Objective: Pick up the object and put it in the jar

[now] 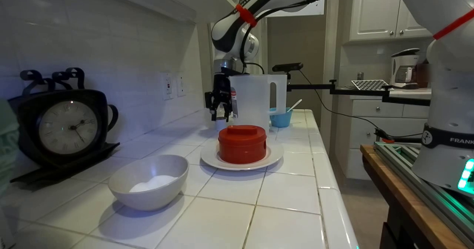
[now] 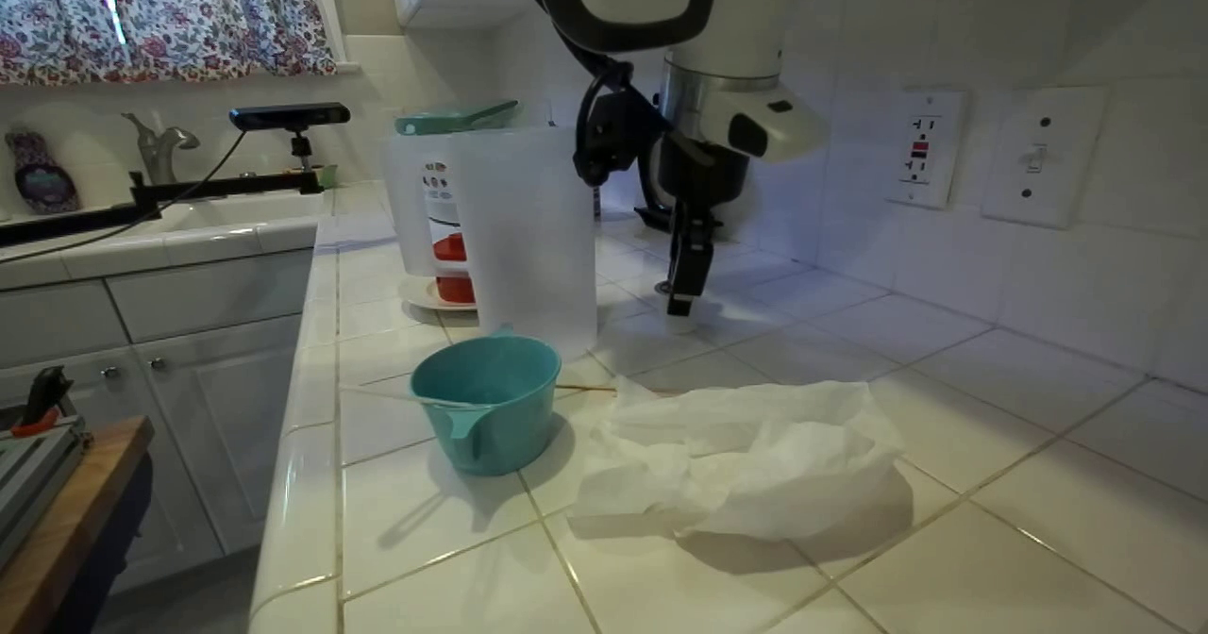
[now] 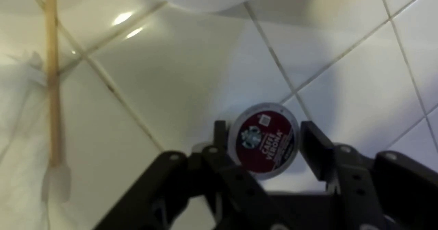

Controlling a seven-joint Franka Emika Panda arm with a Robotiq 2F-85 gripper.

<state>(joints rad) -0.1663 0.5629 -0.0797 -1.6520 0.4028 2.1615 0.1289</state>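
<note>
The white tiled counter (image 1: 226,215) carries a black clock (image 1: 68,126), bowl (image 1: 148,200), plate (image 1: 210,155), translucent jug (image 1: 251,97), blue cup (image 2: 510,431), crumpled sheet (image 2: 764,469) and, as far as can be told, a wooden stick (image 3: 53,79) and a coffee pod (image 3: 263,139).

A tiled wall (image 1: 140,56), tinged blue, backs the white tiled counter (image 1: 226,219). A flowered curtain (image 2: 189,21) hangs above the sink (image 2: 250,214). White cabinets (image 1: 374,15) hang in the background.

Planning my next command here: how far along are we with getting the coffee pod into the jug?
Done: the fingers stand either side of the coffee pod in the wrist view. In hand: the grasp, though I can't tell whether they grip it yet. Left: the pod is outside the white jug, low at the counter, so lifting it and releasing it inside remain.
</note>
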